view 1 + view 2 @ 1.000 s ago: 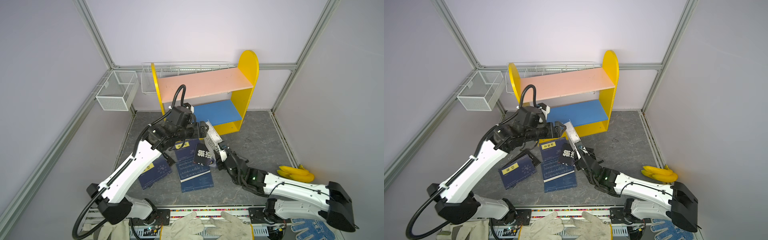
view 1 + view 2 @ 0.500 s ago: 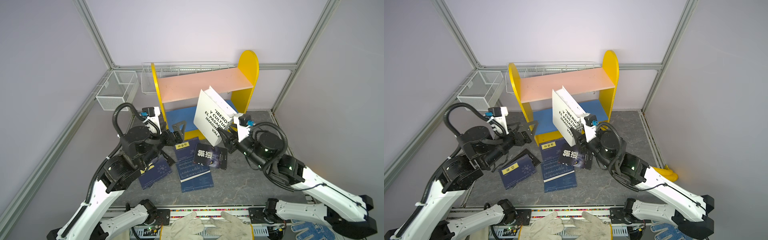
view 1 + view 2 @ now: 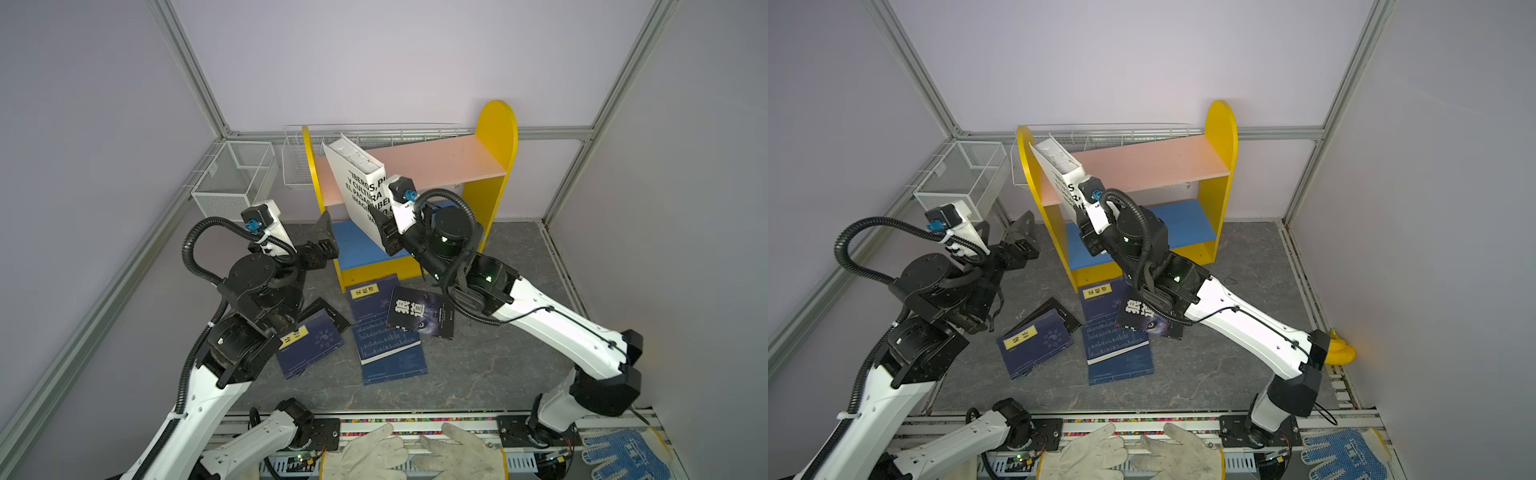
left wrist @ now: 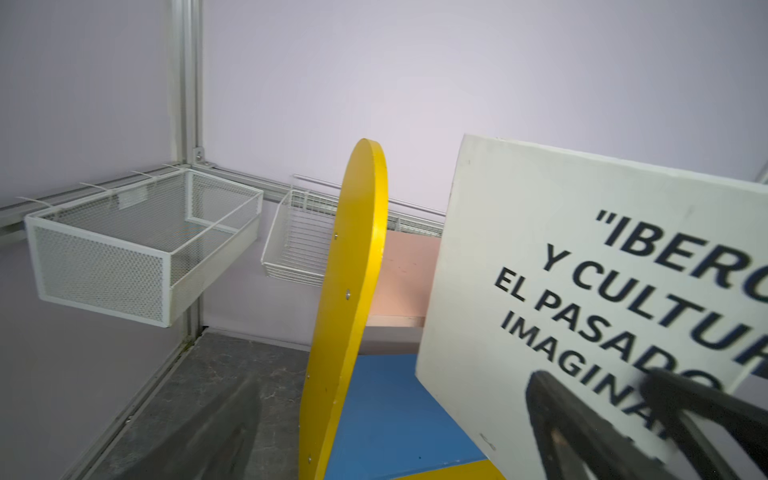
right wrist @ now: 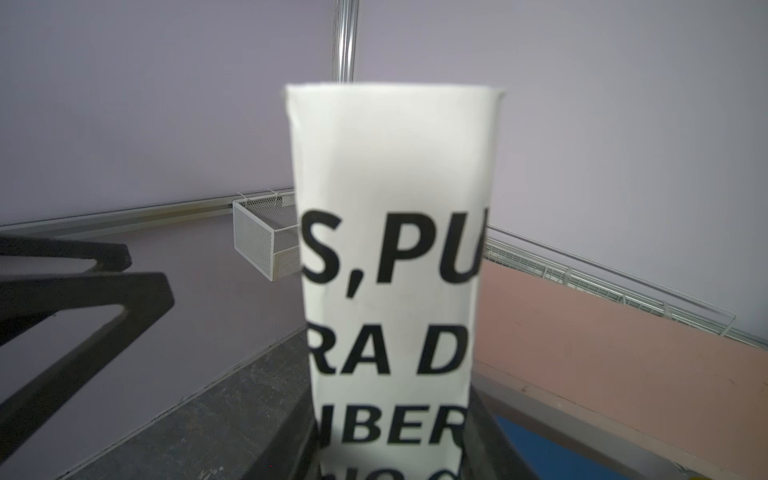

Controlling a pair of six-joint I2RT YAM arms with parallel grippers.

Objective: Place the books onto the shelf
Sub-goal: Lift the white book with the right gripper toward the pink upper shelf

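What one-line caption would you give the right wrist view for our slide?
Right gripper holding the white book with bold black lettering near the shelf's pink upper board.

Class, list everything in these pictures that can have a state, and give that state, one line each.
white book, tilted, off the floor, gripped near its lower edge.
right gripper, shut on white book.
left gripper, open, holding nothing.
shelf, standing upright.
navy books, lying flat on the floor, overlapping.
black book with white characters, flat, partly on a navy book.
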